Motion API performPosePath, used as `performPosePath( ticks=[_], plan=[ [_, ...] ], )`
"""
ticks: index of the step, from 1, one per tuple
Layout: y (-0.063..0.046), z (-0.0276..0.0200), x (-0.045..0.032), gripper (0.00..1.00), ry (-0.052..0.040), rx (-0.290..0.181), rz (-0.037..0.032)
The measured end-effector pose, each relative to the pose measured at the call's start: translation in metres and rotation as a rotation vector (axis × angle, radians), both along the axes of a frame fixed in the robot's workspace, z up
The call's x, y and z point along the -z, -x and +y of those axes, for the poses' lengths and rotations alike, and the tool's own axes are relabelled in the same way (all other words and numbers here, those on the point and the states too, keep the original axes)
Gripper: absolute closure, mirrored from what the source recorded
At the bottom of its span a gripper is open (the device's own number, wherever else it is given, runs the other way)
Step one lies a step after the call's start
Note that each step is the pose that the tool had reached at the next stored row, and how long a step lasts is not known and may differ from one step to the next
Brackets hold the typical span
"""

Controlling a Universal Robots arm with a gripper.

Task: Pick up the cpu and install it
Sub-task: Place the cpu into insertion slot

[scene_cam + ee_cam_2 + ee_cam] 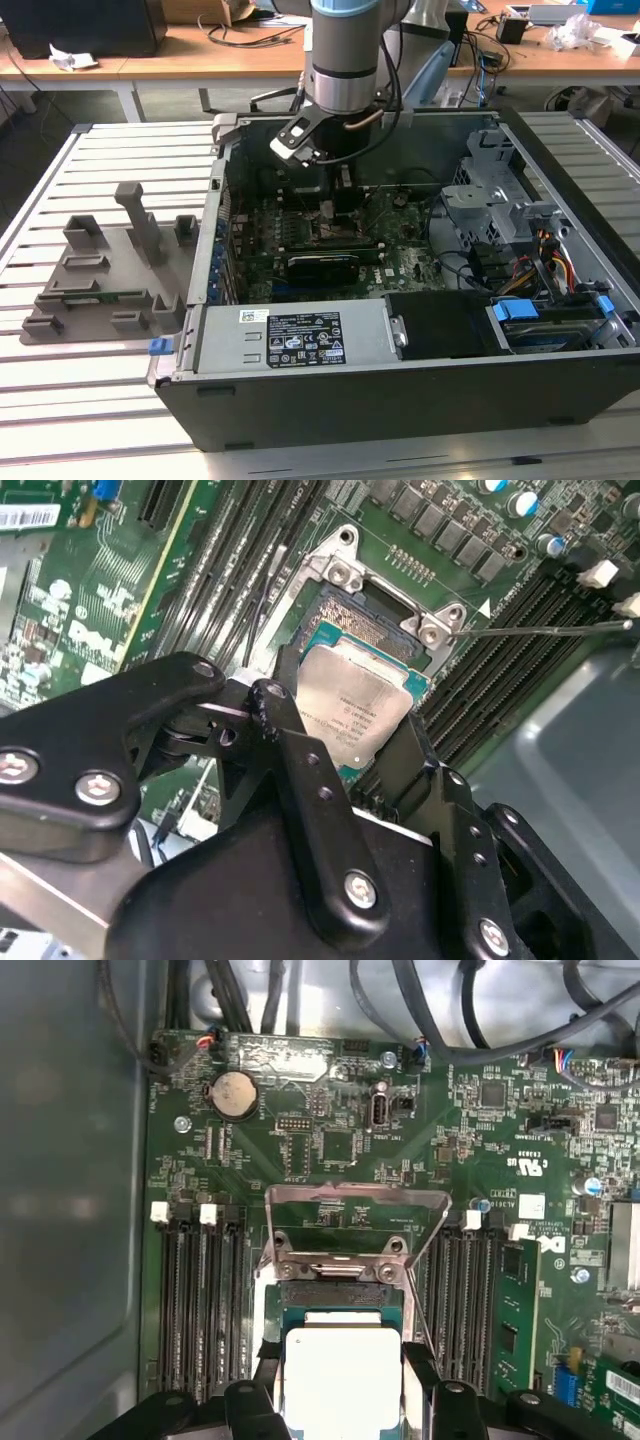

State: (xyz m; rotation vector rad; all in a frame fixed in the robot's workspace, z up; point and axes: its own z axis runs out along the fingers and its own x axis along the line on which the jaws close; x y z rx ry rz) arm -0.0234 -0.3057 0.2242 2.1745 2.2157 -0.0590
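**CPU at the socket, pincer clamped on it**

We start off the exterior view's left side of the open black metal computer case [400, 410]. There the grey plastic fixture with upright posts [110, 270] sits on the slatted aluminium desk [90, 400] just beside the case, with no chip on it that I can see.

Now into the case. On its near cover there's a white printed label [290, 340], too small to make out from here. The grey robot arm [345, 50] reaches down through the open side of the case, over the green motherboard [400, 265].

In both wrist views the black pincer [345, 725] [340, 1365] is narrow, its two fingers [262, 1365] pressed on opposite edges of the small square silver-topped cpu [355, 705] [335, 1380]. So the pick-up looks done!

The cpu is deep in the case, right at the dark metal-framed motherboard socket [385, 600] [340, 1295]. The socket's bright steel load plate [350, 1220] stands swung up and open. A thin steel lever [540, 630] juts out past the black memory slots [500, 650].

Is the chip seated or just hovering? I can't tell. A green rim shows around the lid. By my judgement the install is not finished, with the pincer not let go and the plate not clamped down.

There's faint print on the cpu lid and white lettering on the board, little of it readable. A round silver coin cell [237, 1093] sits beyond the socket. Furthest to the exterior view's right in the case is the grey drive cage [490, 190].
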Motion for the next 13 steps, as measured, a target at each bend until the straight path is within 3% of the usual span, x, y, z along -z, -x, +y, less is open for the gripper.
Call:
performPosePath(
  ticks=[7,13],
  plan=[
    [-0.001,0.0000,0.0164,0.45,0.0001,0.013,0.0001],
    [0.000,0.0000,0.0221,0.45,0.0001,0.013,0.0001]
  ],
)
